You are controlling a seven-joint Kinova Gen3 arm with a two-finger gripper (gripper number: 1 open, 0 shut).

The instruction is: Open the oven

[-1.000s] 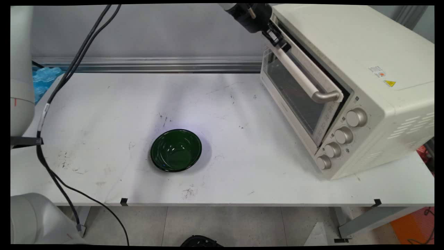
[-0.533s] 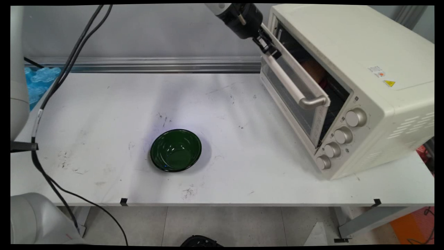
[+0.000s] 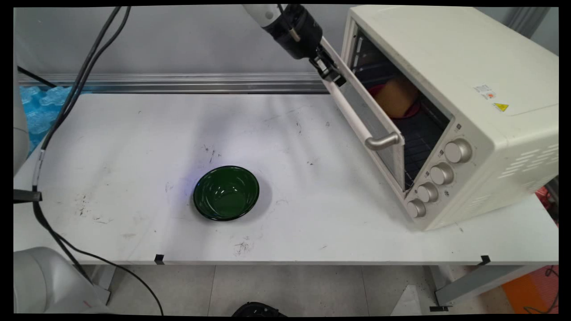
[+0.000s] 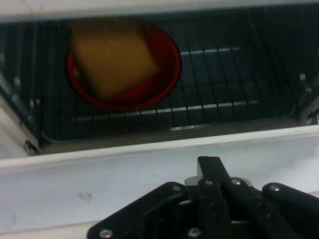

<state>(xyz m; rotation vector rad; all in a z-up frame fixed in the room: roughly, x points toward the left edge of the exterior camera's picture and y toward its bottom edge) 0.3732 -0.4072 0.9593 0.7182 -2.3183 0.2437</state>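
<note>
Gripper (image 3: 332, 73) shut and hooked behind far end of oven door handle (image 3: 357, 117), long axis running toward near side, door (image 3: 379, 125) part open, tilted out from oven (image 3: 468, 89); behind it, yellow block (image 4: 112, 57) on red plate (image 4: 167, 74) on rack.

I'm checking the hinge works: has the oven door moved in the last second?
Yes. The oven door has swung outward and down, away from the oven, with the claw at its handle.
</note>
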